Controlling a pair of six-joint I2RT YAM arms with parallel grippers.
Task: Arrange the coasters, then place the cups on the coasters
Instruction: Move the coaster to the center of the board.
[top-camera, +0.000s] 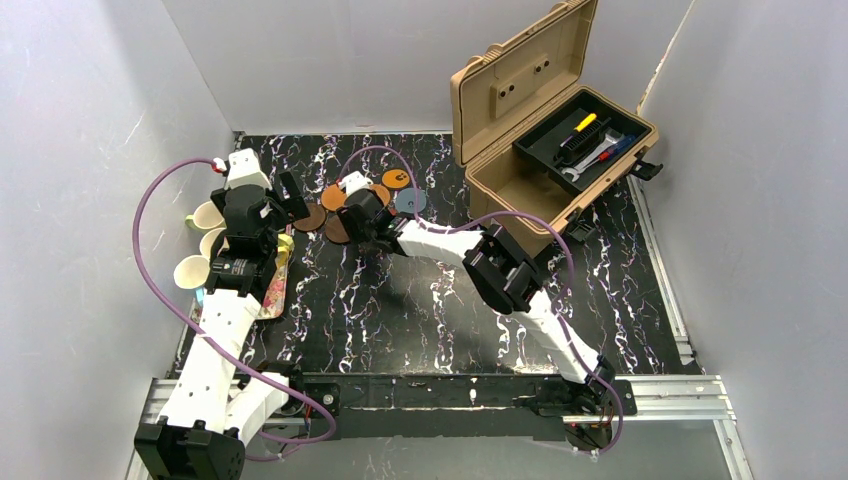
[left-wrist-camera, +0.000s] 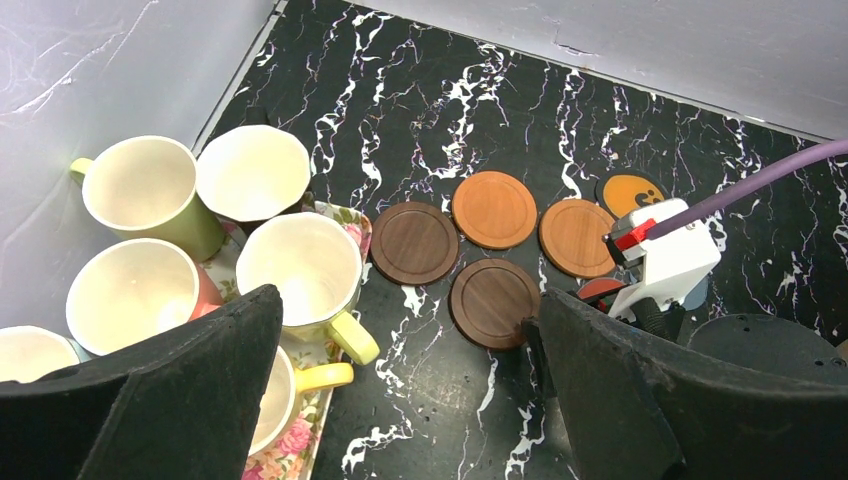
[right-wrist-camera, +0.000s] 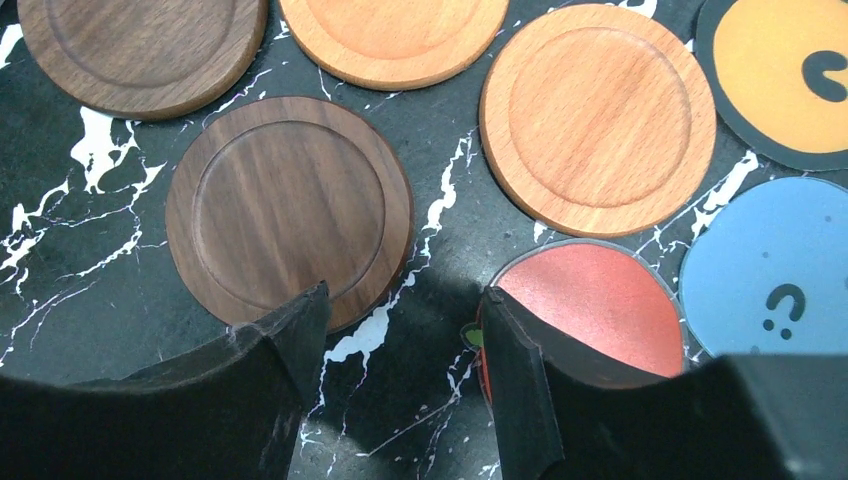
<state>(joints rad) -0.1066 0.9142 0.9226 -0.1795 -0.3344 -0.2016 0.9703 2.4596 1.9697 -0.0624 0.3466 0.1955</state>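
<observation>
**Coasters (left-wrist-camera: 493, 208) not yet arranged, cups (left-wrist-camera: 300, 265) waiting**
The right gripper (right-wrist-camera: 405, 310) hangs low, jaws apart and empty, straddling the gap between a dark coaster (right-wrist-camera: 290, 205) and the red coaster (right-wrist-camera: 590, 300). The likely next job is spacing the bunched discs. The left gripper (left-wrist-camera: 405, 310), wide open, hovers over cups crowded around the tray (left-wrist-camera: 300, 445).

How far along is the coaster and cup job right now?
Early. Done: the coasters lie flat in a loose cluster. In hand: the right gripper hovers open between a dark coaster and the red one, holding nothing. Still to do: all cups sit at the tray, none on a coaster.
</observation>
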